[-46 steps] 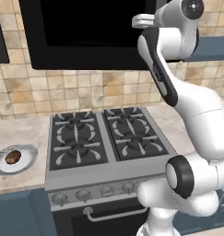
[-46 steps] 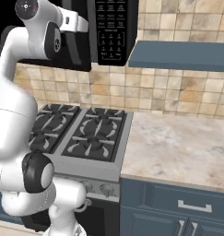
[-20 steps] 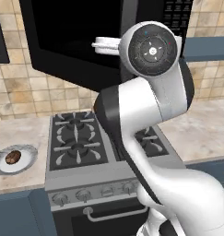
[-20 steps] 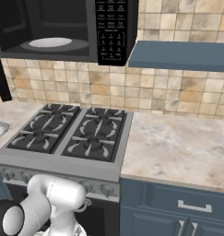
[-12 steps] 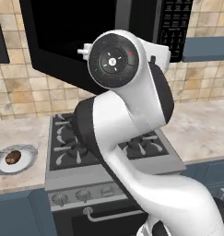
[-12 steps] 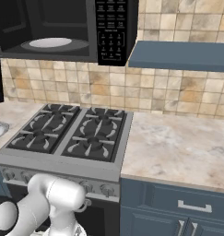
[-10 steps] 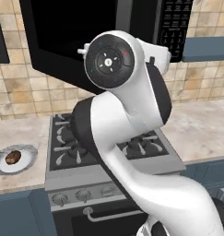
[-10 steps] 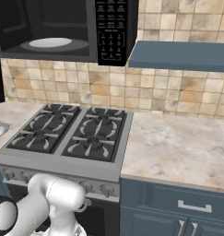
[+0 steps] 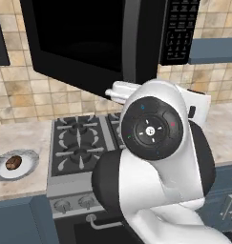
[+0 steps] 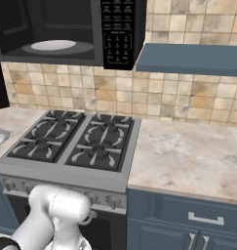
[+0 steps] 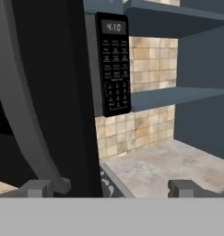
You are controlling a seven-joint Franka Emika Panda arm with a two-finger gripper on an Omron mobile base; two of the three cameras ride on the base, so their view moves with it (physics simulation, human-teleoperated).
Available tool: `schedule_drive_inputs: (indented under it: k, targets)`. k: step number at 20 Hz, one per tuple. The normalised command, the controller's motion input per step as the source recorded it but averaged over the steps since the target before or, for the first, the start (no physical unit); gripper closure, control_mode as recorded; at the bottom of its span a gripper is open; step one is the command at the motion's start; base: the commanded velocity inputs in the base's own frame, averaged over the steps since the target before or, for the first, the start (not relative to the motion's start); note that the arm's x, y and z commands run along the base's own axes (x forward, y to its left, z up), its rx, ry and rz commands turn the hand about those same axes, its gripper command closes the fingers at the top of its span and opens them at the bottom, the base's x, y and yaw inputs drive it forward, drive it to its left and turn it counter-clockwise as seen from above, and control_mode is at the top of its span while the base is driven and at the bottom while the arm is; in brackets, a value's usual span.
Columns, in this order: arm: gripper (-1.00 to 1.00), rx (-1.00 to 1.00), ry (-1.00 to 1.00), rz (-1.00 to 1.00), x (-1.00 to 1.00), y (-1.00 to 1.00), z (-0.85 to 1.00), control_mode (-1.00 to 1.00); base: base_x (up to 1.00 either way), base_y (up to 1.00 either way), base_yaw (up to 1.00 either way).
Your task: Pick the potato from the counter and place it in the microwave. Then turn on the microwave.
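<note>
A black four-burner gas stove (image 10: 73, 141) stood below beige wall tiles (image 10: 139, 95); a small white plate (image 9: 15, 164) lay left of it, perhaps ceramic.

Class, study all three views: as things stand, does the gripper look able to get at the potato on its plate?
Probably yes, after a wide swing. The gripper is open and empty beside the microwave door, while the potato lies uncovered on its plate on the counter left of the stove, nothing over it.

Even, flat rendered light, no glare; the microwave (image 10: 66, 34) cavity stays dark. Soft shading under the shelf (image 10: 190, 58). Edges look slightly jagged, the hand view softer.
</note>
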Motion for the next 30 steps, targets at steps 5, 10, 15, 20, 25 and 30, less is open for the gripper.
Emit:
schedule_drive_inputs:
  k: [5,10,15,20,25,30]
  targets:
    - [-1.00,0.00,0.00,0.00,-0.84,-0.22,-0.09,-1.00,0.00,0.00,0.00]
    - [-1.00,0.03,0.02,0.02,0.05,-0.61,0.03,-1.00,0.00,0.00,0.00]
    - [-1.00,0.14,0.01,0.12,0.28,-0.71,0.00,-1.00,0.00,0.00,0.00]
    - [-1.00,0.26,0.00,0.25,0.13,-0.52,-0.04,-1.00,0.00,0.00,0.00]
    - [-1.00,0.34,0.00,0.30,0.47,-0.25,-0.11,-1.00,0.00,0.00,0.00]
    - [-1.00,0.40,0.00,0.31,0.78,-0.05,-0.06,-1.00,0.00,0.00,0.00]
